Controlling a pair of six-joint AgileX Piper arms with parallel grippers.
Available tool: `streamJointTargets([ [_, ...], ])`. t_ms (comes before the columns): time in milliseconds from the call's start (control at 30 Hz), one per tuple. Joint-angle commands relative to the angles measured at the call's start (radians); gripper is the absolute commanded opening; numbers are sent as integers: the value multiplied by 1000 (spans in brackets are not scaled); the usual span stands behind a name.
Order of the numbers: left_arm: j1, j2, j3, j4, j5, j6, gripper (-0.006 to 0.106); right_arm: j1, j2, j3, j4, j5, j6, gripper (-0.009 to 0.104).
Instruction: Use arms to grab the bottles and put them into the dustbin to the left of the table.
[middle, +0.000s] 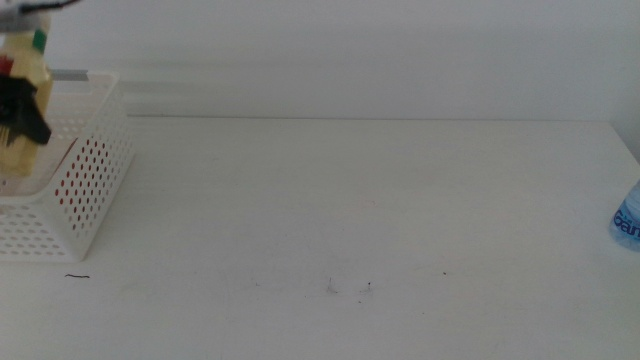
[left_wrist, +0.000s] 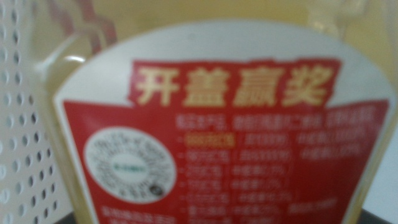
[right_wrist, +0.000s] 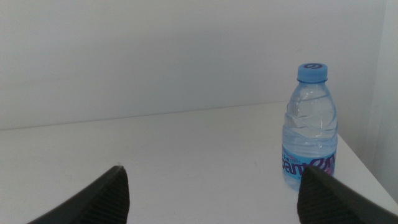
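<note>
At the far left of the middle view my left gripper (middle: 24, 108) is shut on the yellow juice bottle (middle: 26, 95), held over the white perforated dustbin (middle: 95, 185). The bottle's red and white label (left_wrist: 230, 143) fills the left wrist view, with the dustbin wall (left_wrist: 18, 130) beside it. Something red (middle: 68, 182) shows through the dustbin's holes; its shape is unclear. The clear water bottle (right_wrist: 310, 130) with a blue cap stands upright near the table's right edge (middle: 627, 216). My right gripper (right_wrist: 217, 199) is open, short of that bottle and apart from it.
The white table (middle: 350, 200) carries only a few dark specks (middle: 368, 287) near the front. A plain white wall rises behind it. The dustbin sits at the table's left end.
</note>
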Motion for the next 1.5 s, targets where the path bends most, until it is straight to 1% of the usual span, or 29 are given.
streamJointTargets([
  [0, 25, 18, -21, -7, -23, 4, -2, -5, -5, 4, -9, -1, -2, 90],
  [167, 53, 64, -21, 1, -24, 4, -1, -5, -5, 4, -9, -1, -2, 90],
  [267, 53, 83, -21, 12, -56, 4, 1, -5, -5, 4, -9, -1, -2, 90],
  [367, 53, 105, -21, 32, -63, 4, 5, -5, -5, 4, -9, -1, -2, 90],
  [467, 53, 123, -21, 41, -64, 4, 14, -5, -5, 4, -9, -1, -2, 90],
  [533, 53, 133, -21, 43, -73, 4, 25, -5, -5, 4, -9, -1, -2, 90],
  [633, 51, 137, -21, 49, -84, 4, 49, -5, -5, 4, -9, -1, -2, 90],
  [700, 51, 137, -21, 49, -88, 7, 62, -5, -5, 4, -9, -1, -2, 90],
  [733, 51, 137, -23, 49, -88, 12, 72, -5, -5, 4, -9, -1, -2, 90],
  [833, 49, 126, -23, 30, -93, 19, 93, -5, -5, 4, -9, -1, -2, 90],
  [967, 21, 67, -16, 20, -124, 16, 94, -5, -5, 4, -9, -1, -2, 90],
  [1133, -47, -92, 55, 17, -211, 32, 94, -5, -5, 4, -9, -1, -2, 90],
  [1167, -64, -130, 82, -2, -233, 40, 94, -5, -5, 4, -9, -1, -2, 90],
  [1200, -81, -183, 122, -42, -258, 76, 94, -5, -5, 4, -9, -1, -2, 90],
  [1233, -100, -240, 170, -101, -287, 117, 94, -5, -5, 4, -9, -1, -2, 90],
  [1300, -131, -352, 261, -186, -381, 132, 93, -5, -5, 4, -9, -1, -2, 90],
  [1367, -164, -474, 353, -255, -423, 160, 93, -5, -5, 4, -9, -1, -2, 90],
  [1400, -187, -529, 393, -282, -427, 169, 93, -5, -5, 4, -9, -1, -2, 90],
  [1467, -232, -616, 457, -303, -427, 183, 93, -5, -5, 4, -9, -1, -2, 90],
])
